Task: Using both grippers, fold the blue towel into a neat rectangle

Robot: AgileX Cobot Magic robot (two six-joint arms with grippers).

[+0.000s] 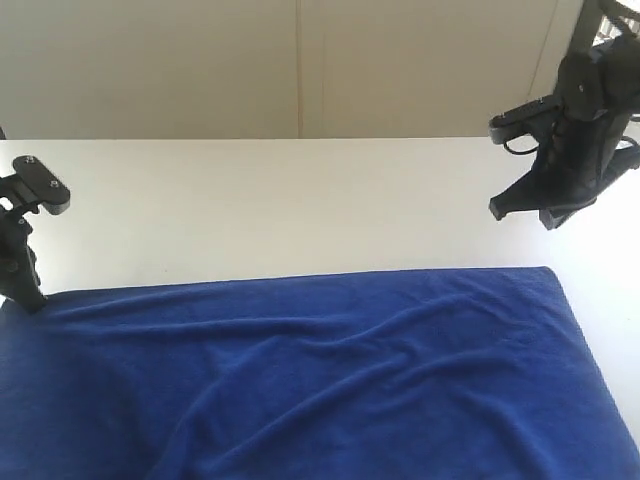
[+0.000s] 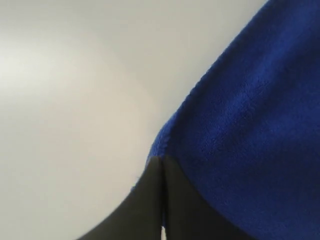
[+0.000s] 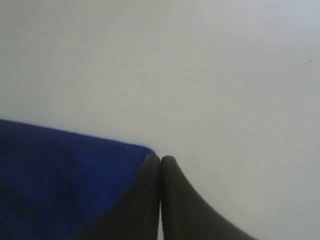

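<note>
Exterior view is showing the blue towel (image 1: pixel 330 380) spread on the white table (image 1: pixel 280 210), with bare table lying beyond its far edge. The left gripper (image 1: pixel 28 295), jaws together, is touching the far left corner; the right gripper (image 1: pixel 520 210), also together, is hanging near the right one.

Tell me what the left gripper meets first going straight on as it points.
Probably the towel: its corner lies right at the tips of the shut left gripper. It might just miss and meet the table beside it; depth is unclear.
</note>
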